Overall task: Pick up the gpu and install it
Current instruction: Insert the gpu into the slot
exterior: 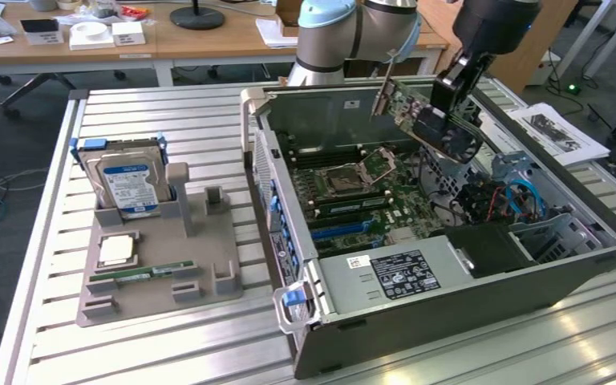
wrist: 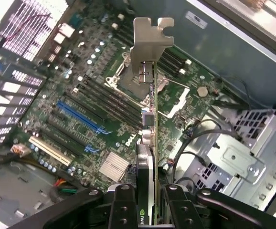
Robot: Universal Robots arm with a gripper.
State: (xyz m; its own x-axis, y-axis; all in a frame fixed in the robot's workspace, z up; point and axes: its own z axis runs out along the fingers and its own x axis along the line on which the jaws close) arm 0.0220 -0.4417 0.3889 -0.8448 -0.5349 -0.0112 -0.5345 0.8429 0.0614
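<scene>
The gpu [exterior: 436, 127] is a dark flat card with a fan face and a silvery bracket [exterior: 381, 95] at one end. It hangs tilted in the air above the open computer case [exterior: 544, 277], over the motherboard [exterior: 367, 196]. My gripper [exterior: 455, 84] is shut on the card's upper edge. In the wrist view the gpu [wrist: 151, 143] runs edge-on away from my two black fingers [wrist: 123, 207], with its bracket [wrist: 150, 45] at the far end above the motherboard's CPU socket [wrist: 133, 81] and its blue and white slots [wrist: 78, 117].
On the exterior view's left a grey holder [exterior: 158, 277] carries a hard drive [exterior: 128, 186] with a blue-white label, a CPU [exterior: 115, 250] and a green RAM stick [exterior: 142, 273]. The case holds a power supply [exterior: 394, 273], cables and a drive cage [exterior: 506, 192].
</scene>
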